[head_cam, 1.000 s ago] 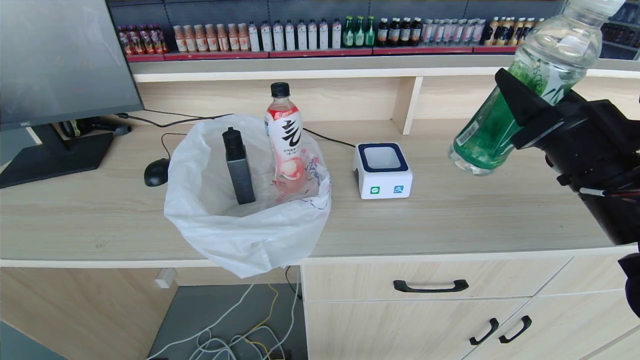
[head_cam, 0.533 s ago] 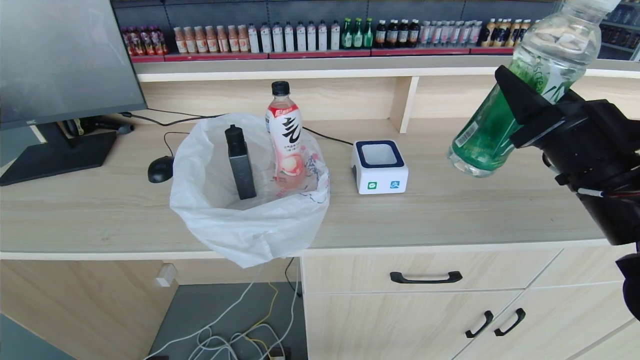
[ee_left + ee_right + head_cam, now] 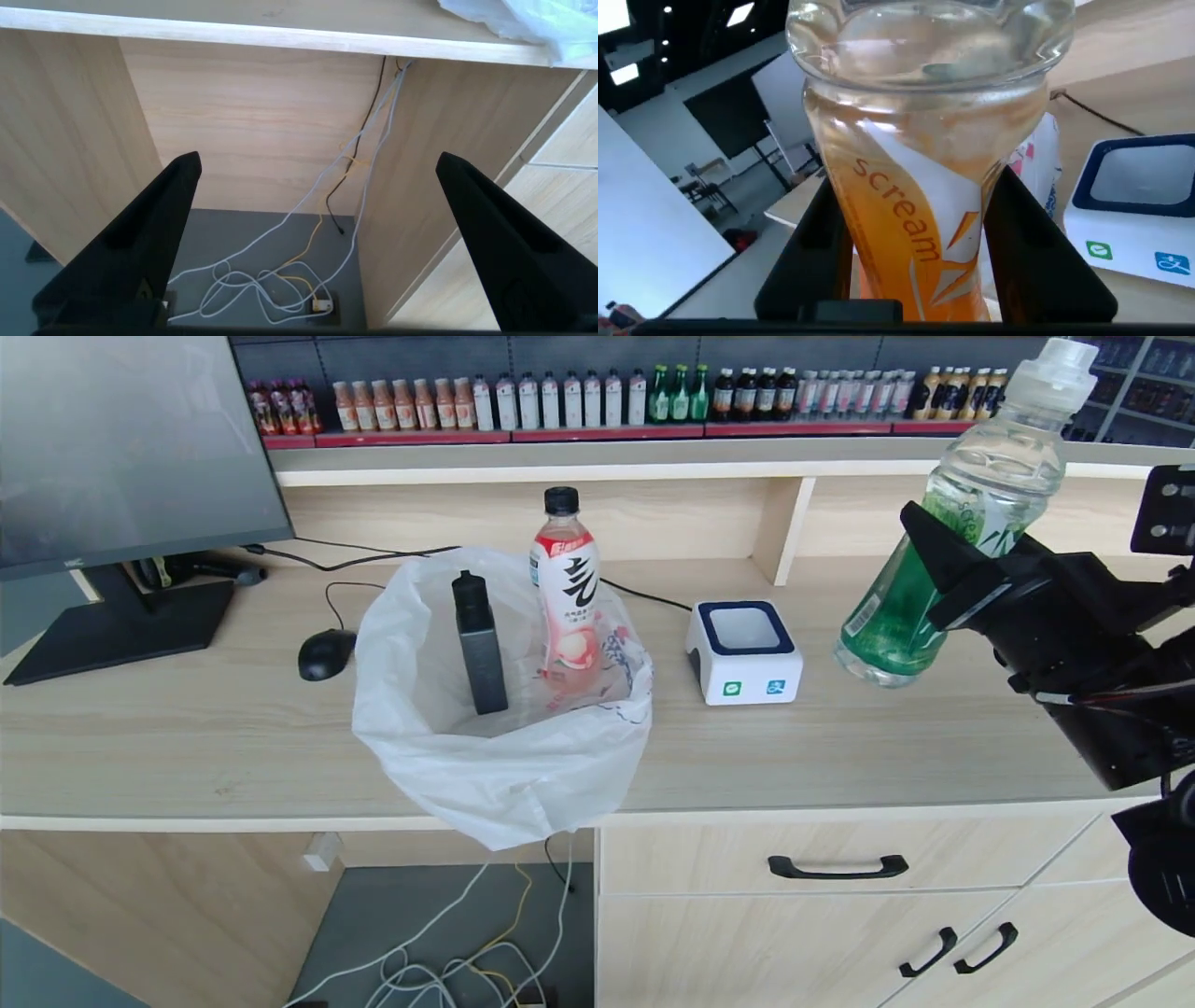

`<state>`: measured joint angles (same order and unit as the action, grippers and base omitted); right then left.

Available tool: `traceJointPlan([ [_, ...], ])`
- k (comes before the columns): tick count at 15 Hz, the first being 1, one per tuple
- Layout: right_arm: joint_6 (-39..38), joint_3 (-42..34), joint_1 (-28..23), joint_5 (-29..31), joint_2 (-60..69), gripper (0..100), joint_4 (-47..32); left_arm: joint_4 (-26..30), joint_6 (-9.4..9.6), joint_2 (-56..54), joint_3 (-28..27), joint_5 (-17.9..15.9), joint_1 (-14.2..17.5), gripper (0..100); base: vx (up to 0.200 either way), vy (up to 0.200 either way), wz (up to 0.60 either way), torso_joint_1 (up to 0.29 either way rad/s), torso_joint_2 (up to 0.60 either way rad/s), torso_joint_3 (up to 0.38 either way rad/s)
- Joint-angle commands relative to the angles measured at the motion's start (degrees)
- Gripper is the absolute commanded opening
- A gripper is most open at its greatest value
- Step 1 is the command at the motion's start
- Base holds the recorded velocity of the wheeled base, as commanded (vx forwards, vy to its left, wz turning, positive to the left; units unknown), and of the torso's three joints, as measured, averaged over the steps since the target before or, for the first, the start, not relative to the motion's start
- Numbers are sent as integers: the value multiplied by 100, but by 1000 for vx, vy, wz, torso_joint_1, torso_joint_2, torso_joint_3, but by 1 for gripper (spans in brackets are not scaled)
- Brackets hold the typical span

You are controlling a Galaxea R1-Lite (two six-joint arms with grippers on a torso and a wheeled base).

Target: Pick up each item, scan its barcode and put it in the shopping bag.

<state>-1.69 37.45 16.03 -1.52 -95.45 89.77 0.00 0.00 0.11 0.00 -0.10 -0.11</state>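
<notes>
Holding the green bottle point(image 3: 892, 625) by its middle, the right gripper point(image 3: 934, 569) has both fingers pressed against the label. The bottle is tilted in the air above the right part of the worktop point(image 3: 840, 747), with its base down toward the scanner point(image 3: 744, 651) and its white cap up toward the right end. Compared with one second ago the whole head view has shifted, so the things on the worktop did not move. Measured against the scanner, however, the bottle base is now somewhat nearer to it.

The label is green and white with dark lettering, and a small white barcode point(image 3: 861, 614) sits near the base. The scanner is a white box with a dark blue frame and two small coloured icons on its front.

The shopping bag point(image 3: 495, 765) stands open at the front edge and hangs a little over it. Inside stand a pink-labelled bottle point(image 3: 568, 607) and a dark bottle point(image 3: 479, 644).

The left gripper point(image 3: 318, 243) hangs below the front edge with its fingers spread wide, holding nothing.
</notes>
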Motion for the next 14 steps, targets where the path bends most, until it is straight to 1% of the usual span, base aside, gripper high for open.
traceJointPlan([
  [1,2,-10,-91,-6,-52,0,23,0,0,-2,0,1,2,100,0,200,0,2,2,7],
  [5,20,-106,-65,-23,176,0,23,0,0,-2,0,1,2,100,0,200,0,1,0,7],
  [7,38,-273,137,-32,246,0,23,0,0,-2,0,1,2,100,0,200,0,5,-7,2],
  [8,38,-273,199,-32,246,0,23,0,0,-2,0,1,2,100,0,200,0,2,12,2],
  [9,46,-221,383,-32,229,0,23,0,0,-2,0,1,2,100,0,200,0,-2,2,7],
  [12,143,-185,541,-32,150,0,23,0,0,-2,0,1,2,100,0,0,0,0,0,0],
  [14,169,-18,691,-41,44,0,23,0,0,-2,0,1,2,100,0,0,0,0,0,0],
])
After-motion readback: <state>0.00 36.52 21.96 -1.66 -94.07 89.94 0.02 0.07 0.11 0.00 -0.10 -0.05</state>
